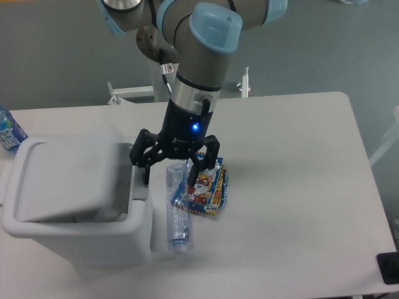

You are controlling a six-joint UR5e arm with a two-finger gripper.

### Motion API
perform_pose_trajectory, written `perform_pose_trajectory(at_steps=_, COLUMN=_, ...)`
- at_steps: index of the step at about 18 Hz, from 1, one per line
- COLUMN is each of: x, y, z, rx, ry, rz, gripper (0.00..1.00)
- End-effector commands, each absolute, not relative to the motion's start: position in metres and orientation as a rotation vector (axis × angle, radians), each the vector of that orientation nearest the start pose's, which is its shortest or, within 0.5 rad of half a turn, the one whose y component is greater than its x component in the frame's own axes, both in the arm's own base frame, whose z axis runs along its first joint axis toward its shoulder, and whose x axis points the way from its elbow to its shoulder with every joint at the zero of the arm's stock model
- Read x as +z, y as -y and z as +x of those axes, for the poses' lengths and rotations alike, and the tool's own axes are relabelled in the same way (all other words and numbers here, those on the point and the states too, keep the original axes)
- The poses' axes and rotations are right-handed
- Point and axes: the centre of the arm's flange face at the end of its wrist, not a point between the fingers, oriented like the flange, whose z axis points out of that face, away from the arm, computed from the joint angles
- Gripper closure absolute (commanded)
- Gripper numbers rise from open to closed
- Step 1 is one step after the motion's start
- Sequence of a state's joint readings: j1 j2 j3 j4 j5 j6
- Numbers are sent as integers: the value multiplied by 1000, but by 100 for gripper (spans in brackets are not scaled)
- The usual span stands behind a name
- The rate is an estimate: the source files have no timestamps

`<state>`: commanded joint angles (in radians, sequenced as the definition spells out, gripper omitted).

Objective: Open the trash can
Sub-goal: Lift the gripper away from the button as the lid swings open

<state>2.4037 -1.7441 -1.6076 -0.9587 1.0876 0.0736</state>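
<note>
Camera view, fixed, looking down on white worktop [293, 187].

Trash can [75, 240]: large white bin at the near left of the worktop. Lid [68, 180] raised along its right edge and tilted up, dark gap showing beneath at the front right. Judged partly open, not yet fully swung up.

Hand [169, 174]: fingers spread wide, holding nothing. Left finger down at the bin's right rim, where the push tab sits; contact with the tab cannot be told, the finger hiding it. Right finger hanging over the bottle and packet.

Clear plastic bottle [176, 212]: lying flat, just beside the bin's right wall, cap toward the near edge.

Snack packet [206, 190]: colourful, lying against the bottle's right side.

Blue-labelled bottle [9, 132]: at the far left edge, behind the bin.

Risks, as judgement:
- Lid falling shut again if the latch has not fully let go and the finger lifts too soon.
- Pressing further down: finger slipping off the rim, or bin tipping or sliding on the worktop.
- Right finger catching the bottle or packet on any sideways move, dragging them along.
</note>
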Motion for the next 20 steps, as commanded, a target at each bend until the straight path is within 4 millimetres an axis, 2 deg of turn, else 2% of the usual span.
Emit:
perform_pose_trajectory(at_steps=4, x=463, y=-526, z=-311, rx=-330, ry=821, rz=-2413, gripper=0)
perform_pose_trajectory(at_steps=5, x=471, y=-526, z=-312, rx=-318, ry=811, rz=-2402, gripper=0)
perform_pose_trajectory(at_steps=8, x=514, y=-527, z=-318, rx=-201, ry=758, rz=-2337, gripper=0)
perform_pose_trajectory(at_steps=11, x=540, y=-526, z=-330, rx=-133, ry=753, rz=-2305, gripper=0)
perform_pose_trajectory(at_steps=16, x=550, y=-499, z=-364, rx=-86, ry=822, rz=-2264, gripper=0)
perform_pose_trajectory(at_steps=18, x=565, y=-478, z=-380, rx=-42, ry=859, rz=-2229, gripper=0)
perform_pose_trajectory(at_steps=20, x=571, y=-463, z=-388, rx=51, ry=896, rz=-2234, gripper=0)
